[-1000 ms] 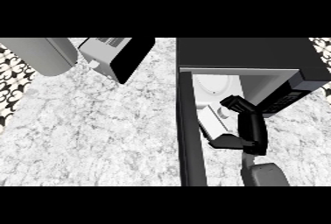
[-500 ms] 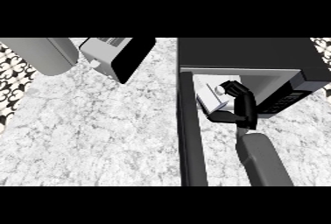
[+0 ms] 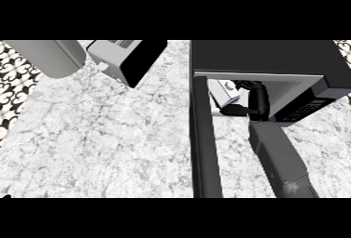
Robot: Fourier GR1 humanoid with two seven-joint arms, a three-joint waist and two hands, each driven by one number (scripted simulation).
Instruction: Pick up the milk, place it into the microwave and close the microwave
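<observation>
The black microwave (image 3: 274, 58) stands at the upper right of the counter with its door (image 3: 204, 139) swung open toward me. My right hand (image 3: 255, 98) reaches into the microwave's opening, fingers curled round the white milk carton (image 3: 226, 93). The carton lies tilted just inside the cavity, partly hidden by the hand. The grey right forearm (image 3: 281, 158) stretches up from the lower edge. My left hand does not show.
A toaster (image 3: 126, 58) with a dark side sits at the upper middle of the marble counter (image 3: 103, 139). A grey rounded object (image 3: 48, 58) lies at the upper left. Patterned tiles (image 3: 14, 83) border the left edge.
The right hand has carried the milk carton upward and farther into the microwave's opening, and the forearm has stretched out after it.
</observation>
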